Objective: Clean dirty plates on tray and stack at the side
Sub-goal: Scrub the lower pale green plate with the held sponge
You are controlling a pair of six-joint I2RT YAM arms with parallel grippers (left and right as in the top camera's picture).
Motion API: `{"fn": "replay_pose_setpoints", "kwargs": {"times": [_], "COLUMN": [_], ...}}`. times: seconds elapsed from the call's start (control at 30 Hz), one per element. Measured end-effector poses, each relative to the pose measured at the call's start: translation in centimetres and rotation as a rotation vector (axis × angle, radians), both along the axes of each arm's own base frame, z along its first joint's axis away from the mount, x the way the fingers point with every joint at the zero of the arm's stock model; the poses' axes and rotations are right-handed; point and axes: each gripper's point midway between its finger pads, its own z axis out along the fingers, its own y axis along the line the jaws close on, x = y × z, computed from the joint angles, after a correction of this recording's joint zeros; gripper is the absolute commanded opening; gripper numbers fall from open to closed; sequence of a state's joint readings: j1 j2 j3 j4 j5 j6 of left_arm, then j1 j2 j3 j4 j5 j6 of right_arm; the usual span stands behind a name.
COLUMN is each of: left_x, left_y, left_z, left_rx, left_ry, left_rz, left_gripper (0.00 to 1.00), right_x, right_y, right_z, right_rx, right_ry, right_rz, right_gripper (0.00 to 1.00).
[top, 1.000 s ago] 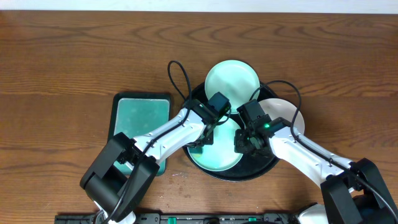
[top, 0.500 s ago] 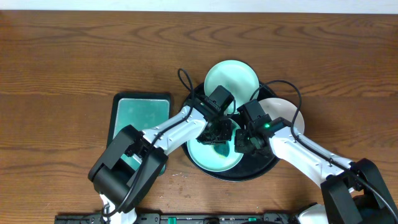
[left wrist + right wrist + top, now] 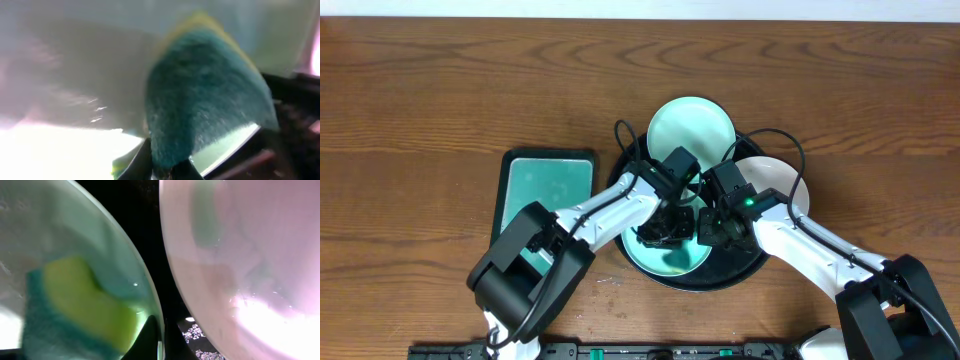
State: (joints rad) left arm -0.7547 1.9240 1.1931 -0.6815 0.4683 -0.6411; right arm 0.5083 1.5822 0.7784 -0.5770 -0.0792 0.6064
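The black tray holds three dirty plates: a mint one at the back, a white one on the right and a pale-mint one in front. My left gripper is shut on a teal-and-yellow sponge, whose yellow face is toward the front plate. My right gripper is shut on that plate's right rim. In the right wrist view its fingertips pinch the rim, with the sponge to the left and the right plate across a dark gap.
A rectangular dark-rimmed teal-green pad lies on the wooden table left of the tray. Cables loop over the tray's back edge between the two arms. Bare wood stretches to the far left, the back and the right.
My left gripper has swept the sponge from the front plate's left side across to its middle, then slightly toward the front. The right gripper and the plates have stayed put.
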Motion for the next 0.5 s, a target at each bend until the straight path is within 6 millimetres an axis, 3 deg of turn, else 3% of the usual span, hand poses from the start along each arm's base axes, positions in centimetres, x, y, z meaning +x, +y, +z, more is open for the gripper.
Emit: {"fn": "replay_pose_setpoints", "kwargs": {"times": [0.17,0.3,0.5], "left_x": [0.8,2.8,5.2], "left_y": [3.8,7.5,11.1], "left_z": [0.0,0.3,2.9], "left_rx": [0.193,0.341,0.410], "left_ry": [-0.081,-0.173,-0.268], "left_rz": [0.025,0.066,0.151], "left_gripper": [0.07,0.07,0.07], "right_x": [0.0,0.0,0.0], "right_y": [0.0,0.0,0.1], "right_z": [0.0,0.0,0.0], "right_rx": [0.000,-0.001,0.006], "right_ry": [-0.001,-0.001,0.001], "right_rz": [0.000,0.000,0.001], "right_gripper": [0.01,0.01,0.01]}}
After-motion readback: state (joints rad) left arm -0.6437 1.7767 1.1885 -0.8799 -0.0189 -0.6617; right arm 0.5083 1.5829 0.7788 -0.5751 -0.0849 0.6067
